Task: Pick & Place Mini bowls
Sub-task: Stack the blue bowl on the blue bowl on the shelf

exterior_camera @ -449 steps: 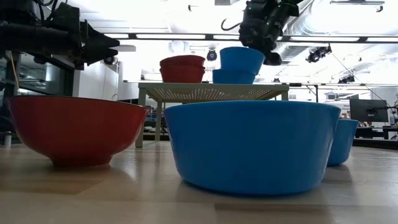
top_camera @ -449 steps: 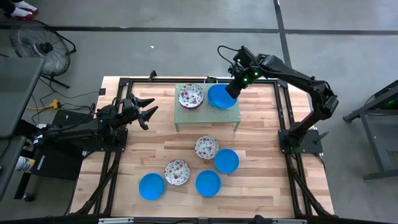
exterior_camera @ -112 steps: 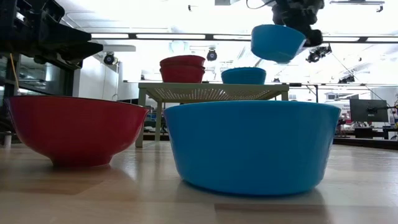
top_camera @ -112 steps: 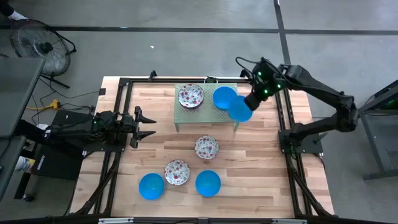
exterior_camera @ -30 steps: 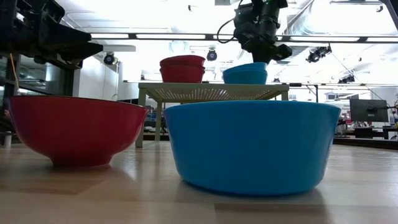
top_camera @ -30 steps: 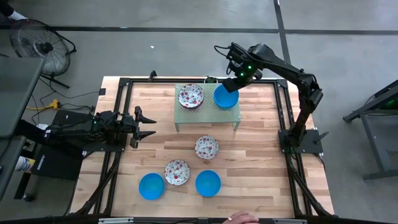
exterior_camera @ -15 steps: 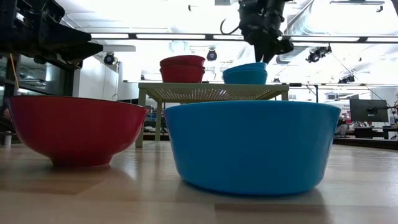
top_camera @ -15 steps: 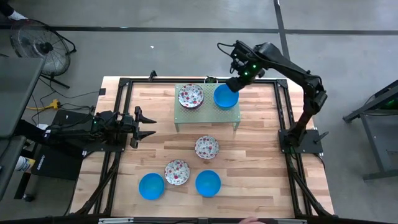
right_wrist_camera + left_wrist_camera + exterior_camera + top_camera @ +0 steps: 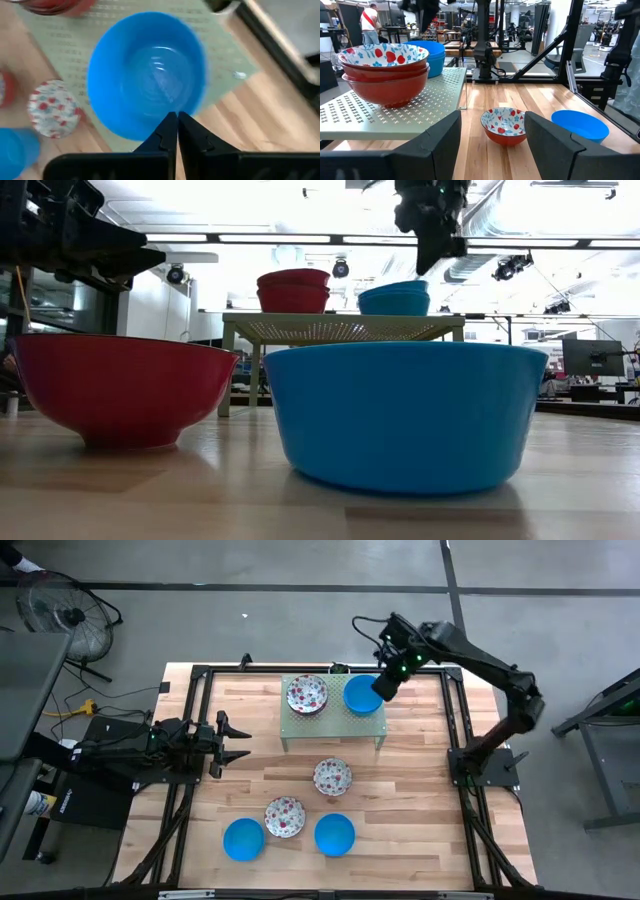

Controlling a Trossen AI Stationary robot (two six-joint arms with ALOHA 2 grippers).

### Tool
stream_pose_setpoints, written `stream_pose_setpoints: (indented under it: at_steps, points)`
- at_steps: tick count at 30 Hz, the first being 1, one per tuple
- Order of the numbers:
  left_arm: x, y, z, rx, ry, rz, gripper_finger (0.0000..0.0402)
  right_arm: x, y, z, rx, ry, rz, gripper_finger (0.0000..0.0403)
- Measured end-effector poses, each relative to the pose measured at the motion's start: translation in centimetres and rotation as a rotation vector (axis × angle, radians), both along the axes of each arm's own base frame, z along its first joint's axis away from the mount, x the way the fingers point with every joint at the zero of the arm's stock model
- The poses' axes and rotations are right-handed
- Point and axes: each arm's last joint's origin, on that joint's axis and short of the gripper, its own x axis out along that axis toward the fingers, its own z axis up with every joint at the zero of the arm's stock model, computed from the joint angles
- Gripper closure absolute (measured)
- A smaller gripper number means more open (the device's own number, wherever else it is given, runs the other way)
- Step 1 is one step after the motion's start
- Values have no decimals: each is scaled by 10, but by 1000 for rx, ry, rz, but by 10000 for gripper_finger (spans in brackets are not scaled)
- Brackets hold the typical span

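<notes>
On the green perforated stand [image 9: 332,712] at the far middle of the table sit a stack of blue mini bowls [image 9: 362,695] and a stack of floral ones [image 9: 307,694]. My right gripper [image 9: 381,690] hangs shut above the blue stack's [image 9: 147,75] right rim, pointing steeply down, with nothing between its fingers [image 9: 176,126]. In the low view it [image 9: 424,265] is clear above the stack [image 9: 394,298]. My left gripper [image 9: 236,740] waits open and level at the table's left. Two floral bowls [image 9: 332,777] [image 9: 285,816] and two blue bowls [image 9: 243,839] [image 9: 334,834] stand on the table's near half.
The stand rests on legs [image 9: 255,375] above the wooden table [image 9: 420,800]. A black frame [image 9: 455,710] runs along the table's sides. In the left wrist view a person [image 9: 369,22] stands in the room behind. Bare wood lies right of the near bowls.
My right gripper has risen off the blue stack and drawn a little toward the table's right edge, rolling as it went. Its fingers, spread a second ago, have shut on nothing. The blue stack has stayed where it was on the stand.
</notes>
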Motion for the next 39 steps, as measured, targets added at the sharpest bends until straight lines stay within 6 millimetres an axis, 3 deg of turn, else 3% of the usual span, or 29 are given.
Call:
stream_pose_setpoints:
  at_steps: [4, 10, 21, 35, 39]
  points:
    - [0, 0, 0, 0, 0, 0, 189, -12, 15, -22, -48, -119, -6, 401]
    - [0, 0, 0, 0, 0, 0, 189, -27, 31, -31, -281, -282, 6, 402]
    - [0, 0, 0, 0, 0, 0, 189, -36, 41, -77, -477, -526, 44, 403]
    - [0, 0, 0, 0, 0, 0, 189, -36, 46, -92, -506, -552, 161, 403]
    - [0, 0, 0, 0, 0, 0, 189, -37, 46, -88, -517, -563, 170, 402]
